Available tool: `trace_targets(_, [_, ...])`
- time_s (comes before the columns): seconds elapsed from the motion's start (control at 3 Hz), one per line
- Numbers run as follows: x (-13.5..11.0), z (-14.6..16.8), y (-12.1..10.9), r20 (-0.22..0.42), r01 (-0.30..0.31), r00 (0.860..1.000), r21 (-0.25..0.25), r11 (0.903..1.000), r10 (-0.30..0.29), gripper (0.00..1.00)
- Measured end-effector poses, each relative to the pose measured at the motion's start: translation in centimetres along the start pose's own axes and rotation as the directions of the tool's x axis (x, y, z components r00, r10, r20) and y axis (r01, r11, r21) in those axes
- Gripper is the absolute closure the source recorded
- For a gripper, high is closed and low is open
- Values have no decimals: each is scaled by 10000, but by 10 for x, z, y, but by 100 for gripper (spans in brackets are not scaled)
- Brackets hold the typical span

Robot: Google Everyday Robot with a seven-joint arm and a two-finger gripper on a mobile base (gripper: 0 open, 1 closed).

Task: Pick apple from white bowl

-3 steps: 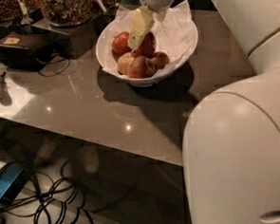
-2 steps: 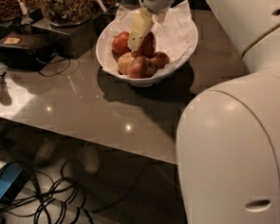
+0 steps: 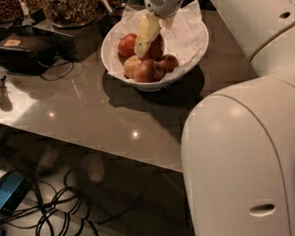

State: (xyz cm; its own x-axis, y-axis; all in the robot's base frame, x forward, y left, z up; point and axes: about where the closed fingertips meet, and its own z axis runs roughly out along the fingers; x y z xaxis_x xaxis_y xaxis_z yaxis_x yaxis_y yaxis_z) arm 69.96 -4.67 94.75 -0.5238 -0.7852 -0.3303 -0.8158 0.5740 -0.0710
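Looking down past your own arm, you see the gripper lowered into the white bowl, its pale yellow tip lying across the fruit. It is spread wide, but you cannot tell whether it has closed on anything. The apple, deep red, sits near the middle of the bowl just right of that tip, partly hidden behind it. A smaller red apple lies just left of the tip, and three paler apples crowd the near side against the rim.

Crumpled white paper rises above the rim on the far and right sides, close to the gripper's body. The bowl stands on the glossy table, well back from the near edge, which runs diagonally toward your arm. Bare tabletop lies in front of the bowl and to its left. Dark trays of nuts stand just beyond the bowl's left side, and a black box sits further left. Below the edge, cables and a blue object lie on the floor.
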Motion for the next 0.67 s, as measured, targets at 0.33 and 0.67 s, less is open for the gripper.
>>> trace_targets(0.33, [0,0,0,0,0,10000,0,10000,0,34])
trace_targets(0.67, [0,0,0,0,0,10000,0,10000,0,57])
